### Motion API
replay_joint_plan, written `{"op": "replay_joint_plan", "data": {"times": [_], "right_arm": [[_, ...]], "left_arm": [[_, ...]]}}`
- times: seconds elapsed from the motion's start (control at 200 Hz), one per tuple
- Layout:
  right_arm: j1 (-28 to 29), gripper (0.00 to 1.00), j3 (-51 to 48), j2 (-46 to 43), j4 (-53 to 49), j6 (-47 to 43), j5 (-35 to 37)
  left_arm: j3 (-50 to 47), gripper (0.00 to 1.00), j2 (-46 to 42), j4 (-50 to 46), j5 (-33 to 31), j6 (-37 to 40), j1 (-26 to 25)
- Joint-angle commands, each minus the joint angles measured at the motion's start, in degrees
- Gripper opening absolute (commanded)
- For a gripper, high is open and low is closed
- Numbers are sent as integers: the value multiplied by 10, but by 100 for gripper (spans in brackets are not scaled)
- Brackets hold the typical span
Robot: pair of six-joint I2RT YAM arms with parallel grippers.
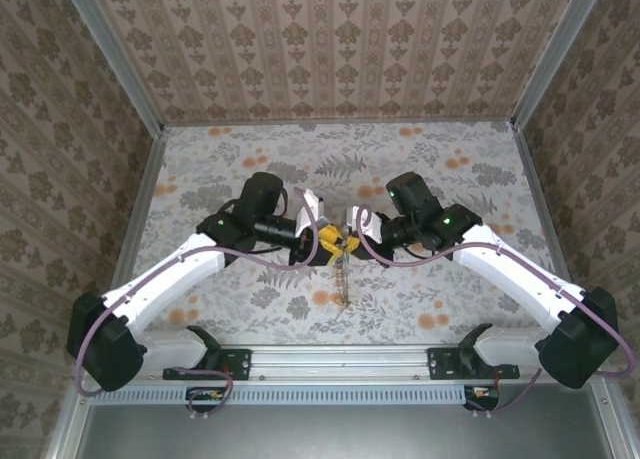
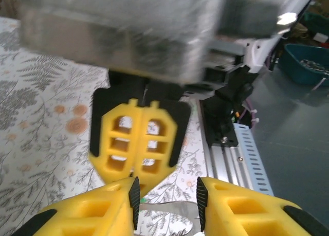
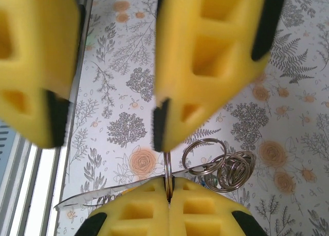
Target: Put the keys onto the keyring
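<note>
At the lower centre of the right wrist view, the right fingers (image 3: 128,213) are clenching on the keyring (image 3: 168,170), which is standing edge-on out of the seam between them (a pinch of this kind is leaving the ring's upper arc free for the other arm). Just to the right of it, a bunch of silvery rings (image 3: 226,166) is showing against the floral tabletop (image 3: 118,92). Toward the lower left, a clear plastic strip is running out from below the ring. Across the top of the frame, the left fingers (image 3: 205,66) are standing parted, one of them in line with the ring. Their pads are not touching the strip. Judging from this, the threading step is being set up: the clenched side is acting as a fixture while the released side is lining up on the ring.
</note>
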Motion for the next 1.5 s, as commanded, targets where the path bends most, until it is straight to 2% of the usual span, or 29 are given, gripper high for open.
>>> {"op": "replay_joint_plan", "data": {"times": [0.0,0.3,0.76,1.04,1.295,1.355,1.495], "right_arm": [[1,0,7,-15,22,1,-16],[1,0,13,-20,29,7,-32],[3,0,24,-5,17,3,-37],[5,0,31,3,8,-2,-39],[12,0,34,6,11,0,-36],[13,0,33,4,12,2,-34],[13,0,33,1,17,6,-32]], "left_arm": [[-11,40,-5,-24,34,24,-4],[-4,40,6,-8,-90,11,-17],[17,41,-11,-45,-117,57,-18],[18,43,-8,-41,-155,56,-19],[21,43,-2,-41,-156,54,-26],[20,40,-4,-38,-148,54,-26],[21,25,-4,-42,-124,55,-27]]}}
